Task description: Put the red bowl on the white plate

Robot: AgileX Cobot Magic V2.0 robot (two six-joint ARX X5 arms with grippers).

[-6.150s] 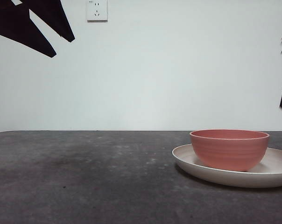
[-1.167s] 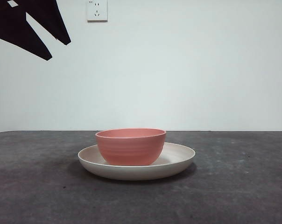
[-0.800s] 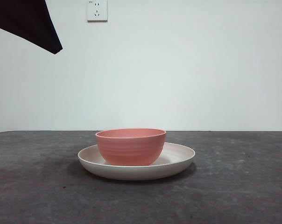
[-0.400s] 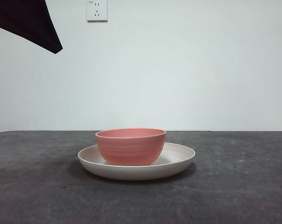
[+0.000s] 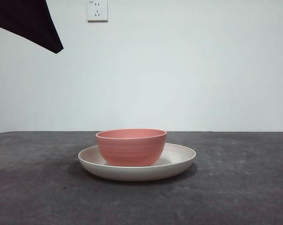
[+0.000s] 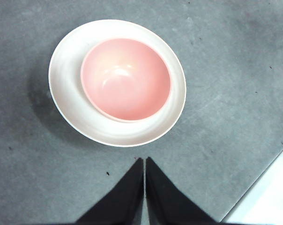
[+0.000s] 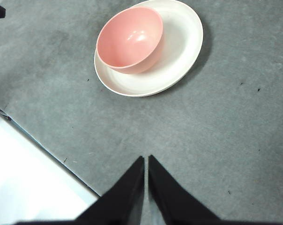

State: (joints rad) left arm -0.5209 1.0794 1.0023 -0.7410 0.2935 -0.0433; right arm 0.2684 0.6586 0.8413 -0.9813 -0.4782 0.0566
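Note:
The red bowl (image 5: 131,146) stands upright inside the white plate (image 5: 179,157) on the dark table, toward the plate's left part. Both also show in the left wrist view, bowl (image 6: 125,78) on plate (image 6: 66,101), and in the right wrist view, bowl (image 7: 129,39) on plate (image 7: 179,51). My left gripper (image 6: 144,161) is shut and empty, high above the table, apart from the plate. My right gripper (image 7: 145,159) is shut and empty, also raised and away from the plate. A black arm tip (image 5: 33,23) shows at the front view's top left corner.
A white wall socket (image 5: 97,9) sits on the wall behind. The table's edge (image 7: 43,150) runs close to my right gripper, and another edge (image 6: 258,187) runs near my left gripper.
Since 5.8 s ago the bowl and plate stand further left, and the arm at the right edge has left the view. The top-left gripper closed about a second ago. Nothing moved in the last half second.

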